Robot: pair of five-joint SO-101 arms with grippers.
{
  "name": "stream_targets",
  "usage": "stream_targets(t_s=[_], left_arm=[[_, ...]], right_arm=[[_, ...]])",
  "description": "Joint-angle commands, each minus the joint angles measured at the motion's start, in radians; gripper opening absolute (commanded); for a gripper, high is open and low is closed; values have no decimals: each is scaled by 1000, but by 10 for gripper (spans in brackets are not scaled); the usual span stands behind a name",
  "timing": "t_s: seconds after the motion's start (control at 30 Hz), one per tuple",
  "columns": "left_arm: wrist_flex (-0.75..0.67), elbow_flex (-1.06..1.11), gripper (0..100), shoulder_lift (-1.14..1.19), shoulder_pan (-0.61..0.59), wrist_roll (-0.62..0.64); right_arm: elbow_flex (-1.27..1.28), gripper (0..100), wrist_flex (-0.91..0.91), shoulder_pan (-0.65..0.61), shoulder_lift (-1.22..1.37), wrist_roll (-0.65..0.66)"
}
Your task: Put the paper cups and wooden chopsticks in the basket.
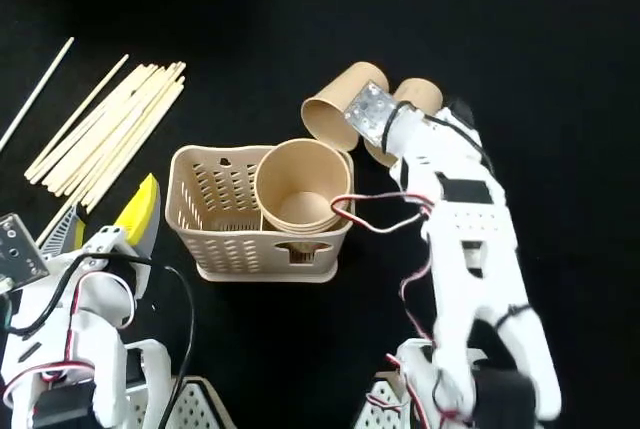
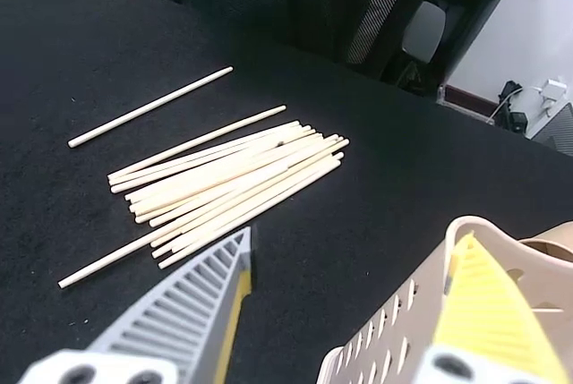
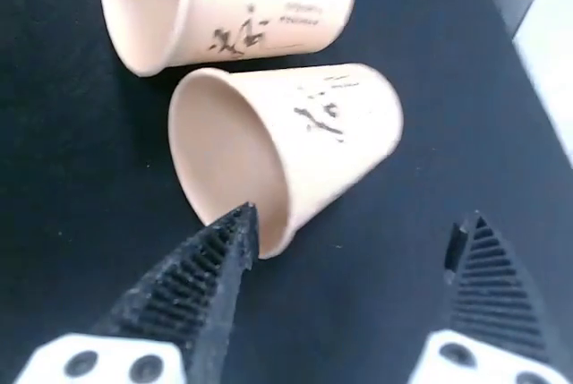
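Fingers of the right gripper [image 3: 358,214] gape wide, empty, over a tipped paper cup [image 3: 295,151]; left gripper [image 2: 354,232] likewise, near the chopsticks [image 2: 233,178].

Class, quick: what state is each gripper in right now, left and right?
Left gripper: open, holding nothing.
Right gripper: open, empty, beside a tipped paper cup.

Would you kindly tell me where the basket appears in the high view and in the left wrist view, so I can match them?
High view: the basket sits at the centre, with stacked cups inside and the chopsticks off to one side.
Left wrist view: the basket lies partly behind the yellow finger of the left gripper.
Shared landmark: the chopsticks.
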Motion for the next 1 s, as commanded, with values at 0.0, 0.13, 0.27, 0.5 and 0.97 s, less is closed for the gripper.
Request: stream_targets(t_s=[0.0, 0.13, 0.27, 0.5, 0.97], left_arm=[[-20, -5, 339, 9, 5, 0], [-20, -5, 339, 9, 5, 0], [-20, -5, 339, 9, 5, 0], [-20, -5, 339, 9, 5, 0], [-20, -5, 339, 9, 5, 0]], right_arm=[[-74, 333, -72, -2, 108, -38], [-182, 332, -110, 15, 265, -64], [-249, 295, -110, 25, 354, -68], [-246, 38, -110, 31, 275, -69], [-213, 12, 51, 153, -25, -120]])
